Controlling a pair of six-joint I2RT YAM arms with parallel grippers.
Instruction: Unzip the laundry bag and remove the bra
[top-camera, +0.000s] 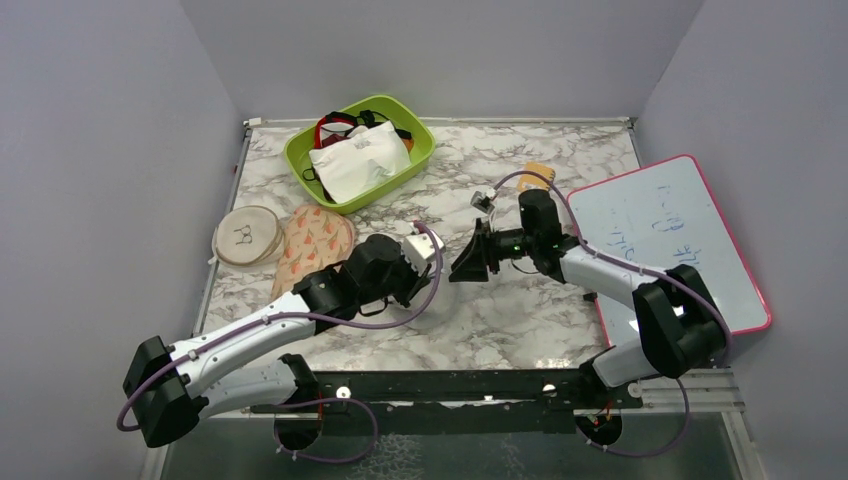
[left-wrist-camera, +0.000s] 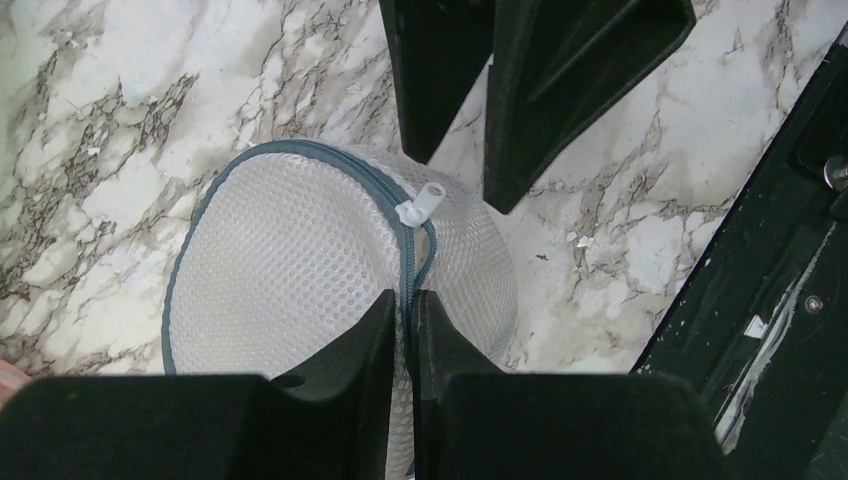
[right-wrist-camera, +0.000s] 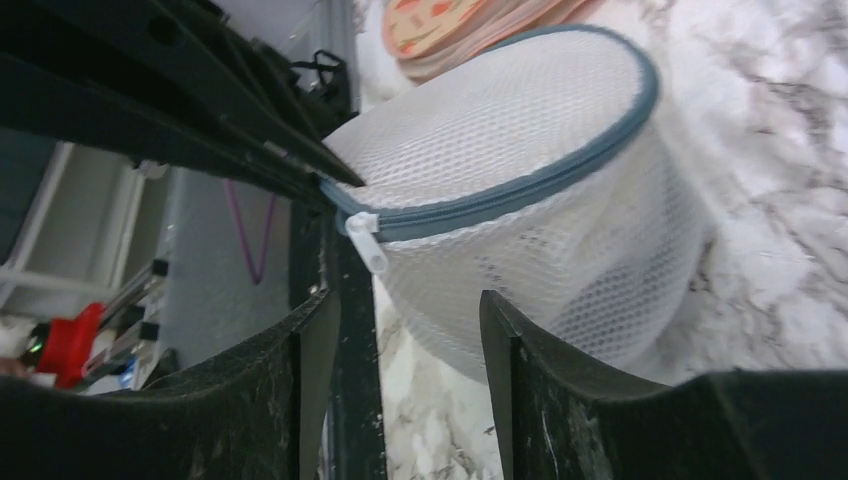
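Clamped on the laundry bag (left-wrist-camera: 290, 260) rim: my left hand (left-wrist-camera: 403, 302). My right hand (right-wrist-camera: 410, 305) is spread, empty; zip (right-wrist-camera: 500, 200) unopened.

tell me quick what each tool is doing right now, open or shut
Left tool: shut on the laundry bag, at its rim.
Right tool: open, holding nothing, close to the zip pull.

The left pincer (left-wrist-camera: 405, 300) clamps the laundry bag (left-wrist-camera: 280, 260) at its grey-blue zip band. Just beyond its tips lies the white zip pull (left-wrist-camera: 420, 205), then the right pincer (left-wrist-camera: 462, 180), parted.
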